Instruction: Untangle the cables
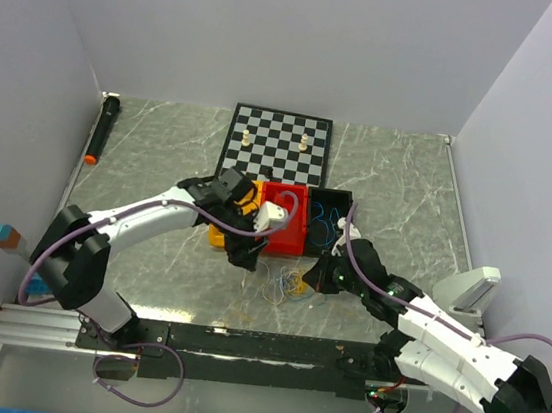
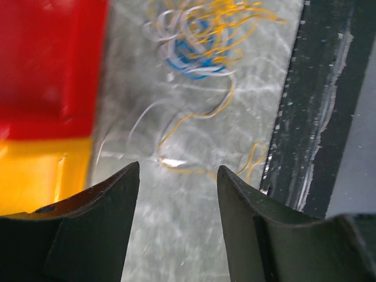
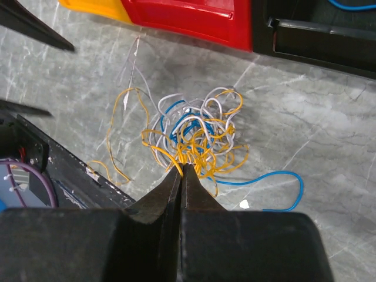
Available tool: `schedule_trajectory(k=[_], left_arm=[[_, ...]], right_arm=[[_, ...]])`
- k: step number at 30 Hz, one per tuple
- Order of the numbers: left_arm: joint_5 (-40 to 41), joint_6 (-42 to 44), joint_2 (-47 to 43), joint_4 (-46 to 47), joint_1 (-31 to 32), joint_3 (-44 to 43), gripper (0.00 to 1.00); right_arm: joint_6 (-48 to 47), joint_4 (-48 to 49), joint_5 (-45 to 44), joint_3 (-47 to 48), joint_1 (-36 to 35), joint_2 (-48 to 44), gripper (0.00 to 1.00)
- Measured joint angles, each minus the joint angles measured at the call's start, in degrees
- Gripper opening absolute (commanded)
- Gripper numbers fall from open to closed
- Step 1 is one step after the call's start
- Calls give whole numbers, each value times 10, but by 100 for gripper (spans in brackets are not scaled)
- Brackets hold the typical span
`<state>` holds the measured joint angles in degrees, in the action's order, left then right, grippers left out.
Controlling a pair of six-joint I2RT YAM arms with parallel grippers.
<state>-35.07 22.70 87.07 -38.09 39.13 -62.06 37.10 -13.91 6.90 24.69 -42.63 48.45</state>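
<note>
The cables (image 3: 194, 132) lie as one loose tangle of thin blue, orange-yellow and whitish wires on the marble table, in front of the red box. One blue end (image 3: 282, 176) loops out to the right. My right gripper (image 3: 182, 167) is shut, its tips pinching orange-yellow strands at the near edge of the tangle. My left gripper (image 2: 178, 170) is open, low over the table, with nothing between its fingers. A yellow strand (image 2: 182, 170) lies just past its tips and the tangle (image 2: 194, 41) further ahead. From above, the cables (image 1: 281, 286) sit between both grippers.
A red box (image 1: 288, 230), a yellow box (image 1: 217, 235) and a black box (image 1: 330, 218) holding a blue wire stand just behind the tangle. A chessboard (image 1: 278, 139) with two pieces lies farther back. A black rail (image 1: 259, 346) runs along the near edge. A black marker (image 1: 102, 128) lies far left.
</note>
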Motion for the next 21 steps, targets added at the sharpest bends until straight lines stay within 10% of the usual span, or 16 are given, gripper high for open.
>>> schedule_trajectory(k=[21], left_arm=[[-38, -80, 204, 27, 80, -137, 66]], right_arm=[[-25, -11, -1, -46, -6, -20, 0]])
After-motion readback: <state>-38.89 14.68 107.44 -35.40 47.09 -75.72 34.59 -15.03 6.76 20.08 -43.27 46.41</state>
